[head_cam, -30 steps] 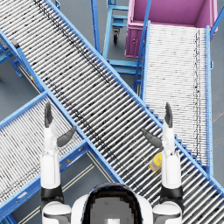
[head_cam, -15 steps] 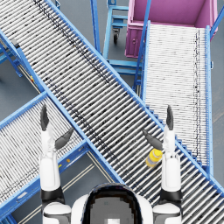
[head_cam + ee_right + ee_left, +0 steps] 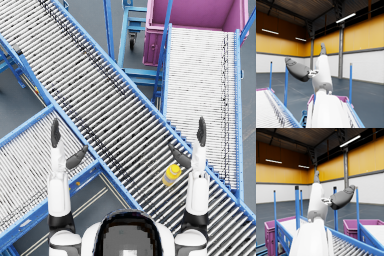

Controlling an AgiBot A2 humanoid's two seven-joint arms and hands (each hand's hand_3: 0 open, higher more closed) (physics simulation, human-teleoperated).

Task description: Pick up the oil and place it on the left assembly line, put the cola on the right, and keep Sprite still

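Roller conveyors with blue frames fill the warehouse floor. One yellow oil bottle [image 3: 171, 174] sits on the middle conveyor [image 3: 100, 100], just beside the right hand [image 3: 194, 150]. This hand and the left hand [image 3: 62, 152] stand upright with fingers [image 3: 55, 134] spread, holding nothing, probably ready to take it.

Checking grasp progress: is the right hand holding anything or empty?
Empty. The dark right hand is raised with fingers apart; the yellow-capped bottle sits apart on the roller conveyor.

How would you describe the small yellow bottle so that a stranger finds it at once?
Look at the long diagonal roller conveyor crossing the head view. Near its lower end, just beside the right hand, sits a small bottle. It is the only yellow thing on the grey rollers.
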